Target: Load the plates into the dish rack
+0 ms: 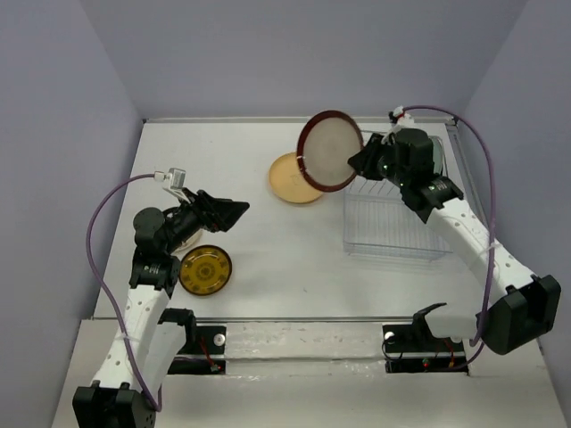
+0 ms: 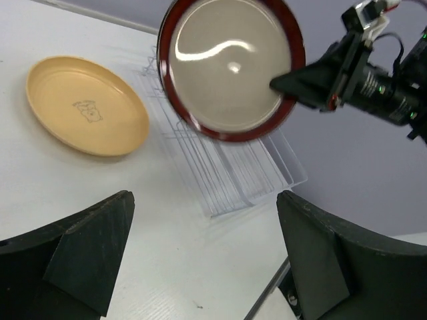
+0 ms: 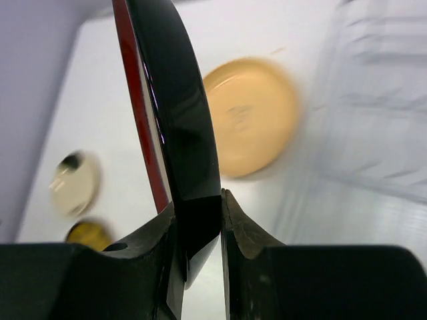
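The beige plate with a dark red rim (image 1: 330, 150) hangs on edge in the air, just left of the dish rack's (image 1: 393, 254) far end. My right gripper (image 1: 364, 160) is shut on its right rim. In the right wrist view both fingers (image 3: 199, 207) clamp the plate's dark underside (image 3: 175, 120). The peach-orange plate (image 1: 293, 178) lies flat on the table behind the held plate. A small amber-yellow plate (image 1: 205, 269) lies under my left arm. My left gripper (image 1: 234, 214) is open and empty above the table (image 2: 203, 197), facing the held plate (image 2: 230, 67) and the rack (image 2: 220, 173).
In the right wrist view a small black-and-cream plate (image 3: 75, 181) lies beside the amber one (image 3: 87, 232). The rack (image 3: 380, 120) sits on the right side of the table. Grey walls close the table on three sides. A metal rail (image 1: 303, 319) runs along the near edge.
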